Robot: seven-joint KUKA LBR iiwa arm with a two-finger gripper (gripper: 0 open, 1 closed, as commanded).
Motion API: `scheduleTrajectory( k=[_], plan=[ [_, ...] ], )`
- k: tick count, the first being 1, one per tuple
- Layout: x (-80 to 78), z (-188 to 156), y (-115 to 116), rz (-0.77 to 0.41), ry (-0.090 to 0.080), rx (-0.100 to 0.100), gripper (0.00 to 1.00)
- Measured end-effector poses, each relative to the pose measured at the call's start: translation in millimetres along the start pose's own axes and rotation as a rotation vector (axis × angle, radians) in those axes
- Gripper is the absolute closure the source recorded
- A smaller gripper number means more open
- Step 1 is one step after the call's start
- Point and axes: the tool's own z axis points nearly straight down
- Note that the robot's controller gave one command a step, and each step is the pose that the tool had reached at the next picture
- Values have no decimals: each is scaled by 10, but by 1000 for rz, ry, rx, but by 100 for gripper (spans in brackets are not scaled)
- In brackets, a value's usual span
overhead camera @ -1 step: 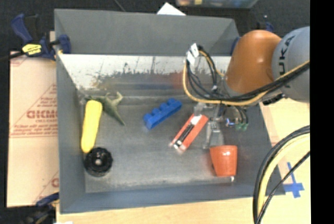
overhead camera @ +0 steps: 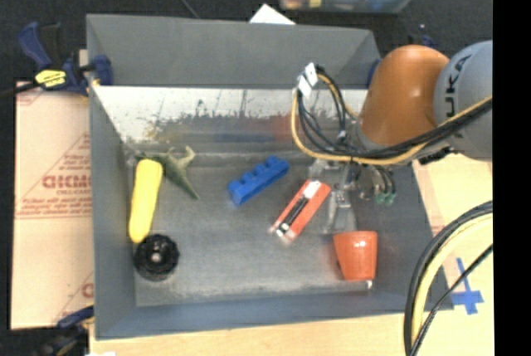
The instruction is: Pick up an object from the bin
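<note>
Camera view: the end effector (overhead camera: 342, 209) hangs low in the right part of the grey bin (overhead camera: 224, 56), between an orange, white and black bar (overhead camera: 300, 209) just beside it and an orange cup (overhead camera: 357, 255) near the front wall. It seems to touch neither. Cables crowd that spot, so I cannot tell whether it is apart or together. A blue toy brick (overhead camera: 258, 181) lies mid-bin. A yellow banana (overhead camera: 145, 198) and a black knob (overhead camera: 156, 256) lie far across.
</note>
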Motion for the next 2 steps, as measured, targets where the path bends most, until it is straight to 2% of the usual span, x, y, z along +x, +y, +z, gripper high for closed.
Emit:
scheduleTrajectory(
  k=[1,2],
  plan=[
    [88,462,-24,155,-4,-1,0],
    [315,386,-7,152,0,1,0]
  ],
)
